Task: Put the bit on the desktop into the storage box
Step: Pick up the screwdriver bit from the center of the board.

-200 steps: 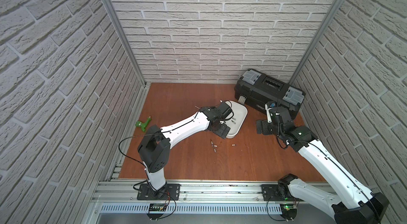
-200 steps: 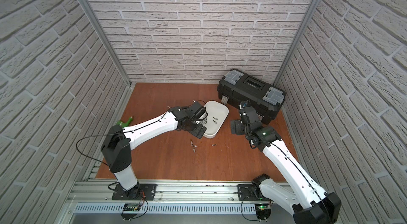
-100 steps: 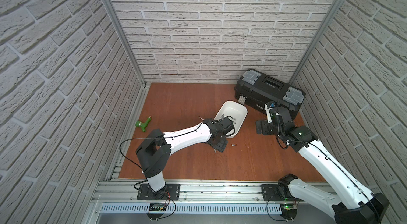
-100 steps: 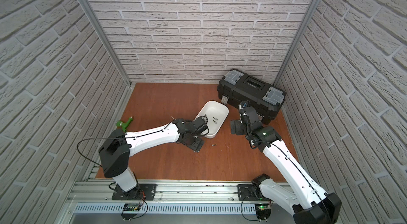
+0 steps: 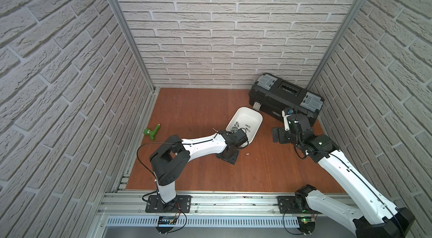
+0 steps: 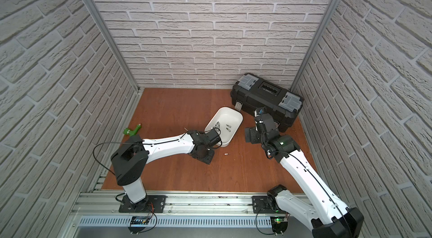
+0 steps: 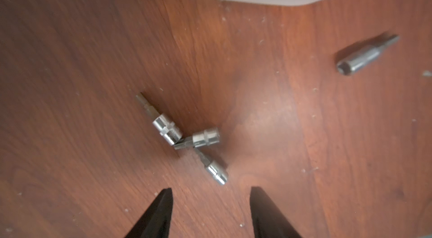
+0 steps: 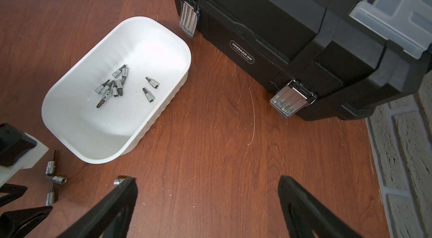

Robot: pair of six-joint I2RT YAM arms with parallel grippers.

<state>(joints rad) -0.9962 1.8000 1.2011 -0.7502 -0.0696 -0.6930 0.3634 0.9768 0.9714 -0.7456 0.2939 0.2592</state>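
Three silver bits lie touching in a cluster on the reddish-brown desktop. My left gripper points down at them, open, with only bare wood between its fingers. A fourth bit lies alone to the right, also visible in the other top view. Just behind stands the white storage box, with several bits inside it. My right gripper hovers wide open over bare wood between the box and the toolbox.
A big black toolbox with grey lid compartments stands shut at the back right, close to the storage box. A green tool lies near the left wall. Brick walls enclose three sides, and an aluminium rail runs along the front.
My left arm has swung from over the storage box toward the front and down over the clustered bits, its jaws narrowing. The right arm has not moved.
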